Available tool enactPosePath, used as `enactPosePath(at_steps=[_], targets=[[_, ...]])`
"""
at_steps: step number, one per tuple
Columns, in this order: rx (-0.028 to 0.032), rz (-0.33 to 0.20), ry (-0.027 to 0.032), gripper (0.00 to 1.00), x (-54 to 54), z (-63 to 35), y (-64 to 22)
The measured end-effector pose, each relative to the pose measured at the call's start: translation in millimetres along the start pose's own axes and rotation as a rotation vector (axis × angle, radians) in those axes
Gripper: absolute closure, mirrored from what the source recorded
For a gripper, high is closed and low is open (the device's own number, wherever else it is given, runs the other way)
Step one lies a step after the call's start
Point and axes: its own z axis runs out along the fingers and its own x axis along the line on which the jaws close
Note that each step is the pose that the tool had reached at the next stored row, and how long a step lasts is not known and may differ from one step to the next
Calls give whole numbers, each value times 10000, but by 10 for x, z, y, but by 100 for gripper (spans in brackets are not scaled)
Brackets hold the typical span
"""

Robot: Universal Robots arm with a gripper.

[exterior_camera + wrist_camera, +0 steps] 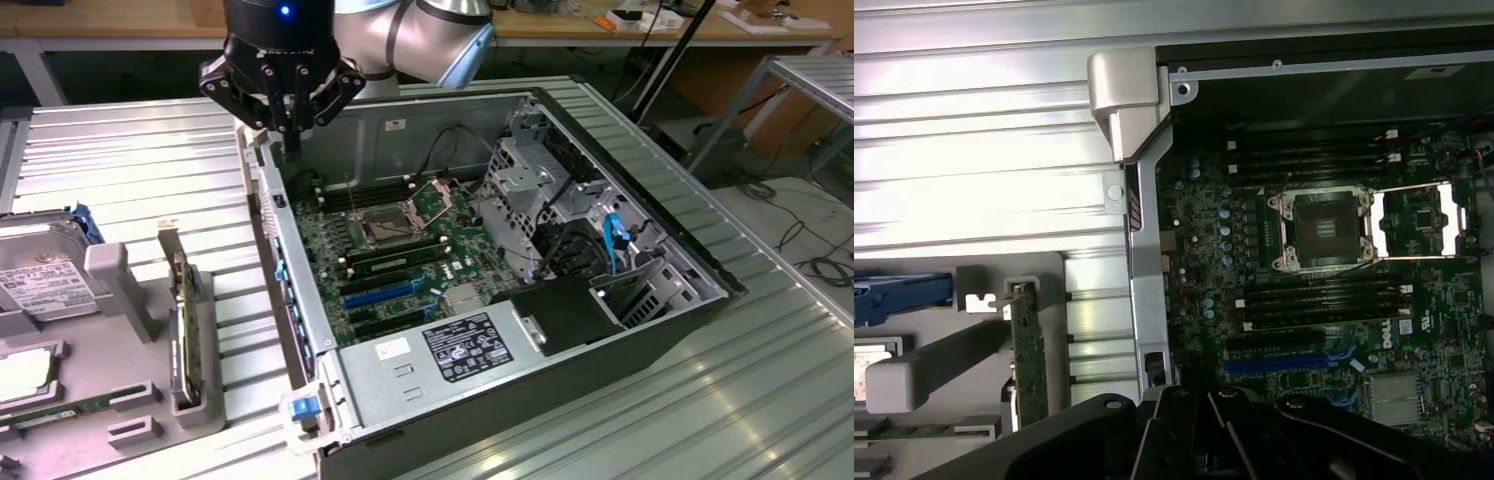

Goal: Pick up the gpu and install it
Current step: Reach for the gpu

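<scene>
- Corrugated metal worktop carries an open PC case lying on its side and a grey fixture tray at the exterior view's left. Wooden benches sit behind, with cables on the floor at the exterior view's right.
- Case interior: the motherboard is exposed and the CPU socket has its latch frame flipped open. Blue expansion slots sit below it, all unoccupied.
- Power supply, with a label, sits at the near end of the case. A blue cable hangs in the drive cage.
- gpu is outside the case, standing on edge in a slot of the fixture tray, with its silver bracket at the far end. It is near the case's side wall but not touching it, and nothing grips it, so it is not yet installed.
- Wrist view shows the same gpu edge-on: a thin green strip, upright in the tray.
- Hard drive is also in the tray, further toward the exterior view's left. A RAM stick lies flat near the tray's near corner.
- Claw is clenched, fingers together, with nothing between them.
- Claw hangs from the arm above the case's side wall near the far corner, well apart from the gpu.
- Wrist view looks past the claw onto the case wall and the socket.
</scene>
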Motion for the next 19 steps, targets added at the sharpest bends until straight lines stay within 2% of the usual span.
enactPosePath(at_steps=[19], targets=[[0,1,-1,89,158,-4,-12]])
